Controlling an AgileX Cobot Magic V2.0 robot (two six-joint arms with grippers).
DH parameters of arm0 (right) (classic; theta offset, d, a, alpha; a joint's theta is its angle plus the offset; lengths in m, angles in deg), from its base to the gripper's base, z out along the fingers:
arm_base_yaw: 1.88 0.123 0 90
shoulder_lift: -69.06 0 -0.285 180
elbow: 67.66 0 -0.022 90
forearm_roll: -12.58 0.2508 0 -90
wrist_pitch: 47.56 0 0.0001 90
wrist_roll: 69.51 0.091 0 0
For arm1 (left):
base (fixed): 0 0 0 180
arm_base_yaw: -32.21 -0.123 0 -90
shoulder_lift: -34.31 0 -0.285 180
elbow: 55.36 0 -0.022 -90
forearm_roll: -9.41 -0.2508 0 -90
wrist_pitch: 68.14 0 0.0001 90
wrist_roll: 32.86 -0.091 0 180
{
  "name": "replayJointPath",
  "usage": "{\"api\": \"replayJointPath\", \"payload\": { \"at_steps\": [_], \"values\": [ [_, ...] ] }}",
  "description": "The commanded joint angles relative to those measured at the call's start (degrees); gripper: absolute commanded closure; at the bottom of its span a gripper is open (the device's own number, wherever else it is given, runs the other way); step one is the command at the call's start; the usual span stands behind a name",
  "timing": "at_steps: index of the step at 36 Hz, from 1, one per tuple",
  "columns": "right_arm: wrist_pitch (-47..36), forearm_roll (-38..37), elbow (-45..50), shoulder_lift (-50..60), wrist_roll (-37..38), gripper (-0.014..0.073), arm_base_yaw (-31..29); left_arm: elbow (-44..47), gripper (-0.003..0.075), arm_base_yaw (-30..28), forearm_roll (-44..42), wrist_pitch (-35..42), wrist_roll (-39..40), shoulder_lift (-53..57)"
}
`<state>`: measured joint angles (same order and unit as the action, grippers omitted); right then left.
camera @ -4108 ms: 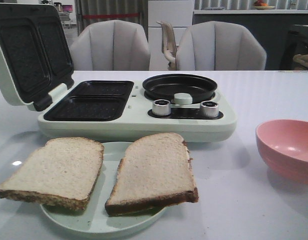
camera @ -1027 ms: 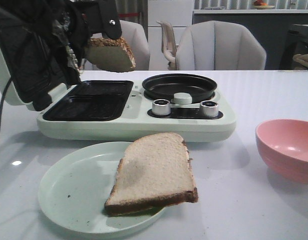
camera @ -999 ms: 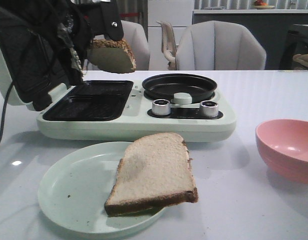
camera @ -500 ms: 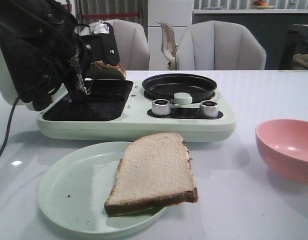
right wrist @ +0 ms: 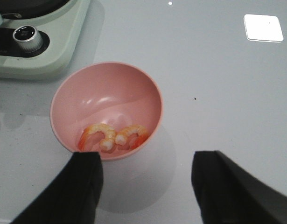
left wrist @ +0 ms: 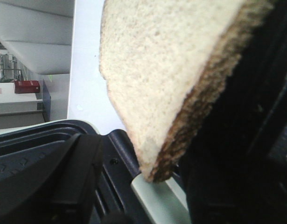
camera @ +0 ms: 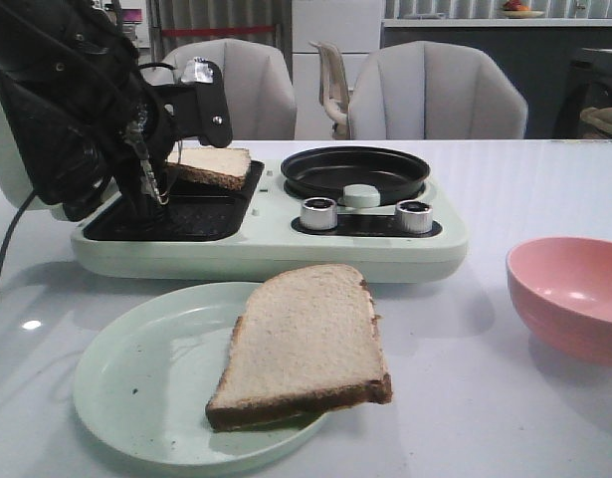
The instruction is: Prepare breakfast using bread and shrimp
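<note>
One slice of bread [camera: 211, 165] rests tilted on the rear black tray of the open sandwich maker [camera: 286, 244]. In the left wrist view a corner of that bread [left wrist: 157, 70] touches the maker's pale rim. My left gripper [camera: 191, 139] hangs over it, open; the slice leans on one finger and the other finger [left wrist: 80, 177] stands apart from it. The second slice of bread [camera: 306, 344] lies on the pale green plate [camera: 126, 388]. My right gripper [right wrist: 147, 158] is open well above the table, facing a pink bowl [right wrist: 152, 93] holding two orange shrimp [right wrist: 99, 136].
The maker's lid [camera: 27, 149] stands raised at the left behind my left arm. A round black pan [camera: 355, 171] and two silver knobs [camera: 319, 212] sit on its right half. The pink bowl [camera: 569, 294] is at the right table edge. Grey chairs [camera: 435, 95] stand behind the table.
The left arm lowered the slice from above the maker onto the rear tray, and its fingers have parted from it. Earliest, both slices lay on the plate.
</note>
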<state>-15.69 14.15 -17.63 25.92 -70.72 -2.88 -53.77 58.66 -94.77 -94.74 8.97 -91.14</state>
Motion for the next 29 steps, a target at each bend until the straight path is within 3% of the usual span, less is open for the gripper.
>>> {"api": "replayJointPath", "payload": {
  "at_steps": [1,8,11,15,18,22,27,29],
  "values": [
    [-4.04,0.05,-1.74,-0.48,-0.42,0.0069,0.07,0.21,0.0274,-0.25,-2.12,-0.53,0.80,6.20],
    [-4.04,0.05,-1.74,-0.48,-0.42,0.0069,0.07,5.15,0.0274,0.19,-1.89,0.13,0.92,12.29],
    [-4.04,0.05,-1.74,-0.48,-0.42,0.0069,0.07,8.71,0.0274,1.99,3.14,-0.89,0.92,16.56],
    [-4.04,0.05,-1.74,-0.48,-0.42,0.0069,0.07,11.96,0.0274,6.84,9.76,-9.91,0.92,22.11],
    [-4.04,0.05,-1.74,-0.48,-0.42,0.0069,0.07,12.46,0.0274,11.61,22.49,-16.67,-1.96,26.35],
    [-4.04,0.05,-1.74,-0.48,-0.42,0.0069,0.07,12.46,0.0274,16.44,46.51,-21.13,-15.08,32.32],
    [-4.04,0.05,-1.74,-0.48,-0.42,0.0069,0.07,12.58,0.0274,18.55,74.35,-29.18,-26.26,40.17],
    [-4.04,0.05,-1.74,-0.48,-0.42,0.0069,0.07,13.48,0.0274,18.55,81.32,-29.20,-30.75,43.24]
  ]
}}
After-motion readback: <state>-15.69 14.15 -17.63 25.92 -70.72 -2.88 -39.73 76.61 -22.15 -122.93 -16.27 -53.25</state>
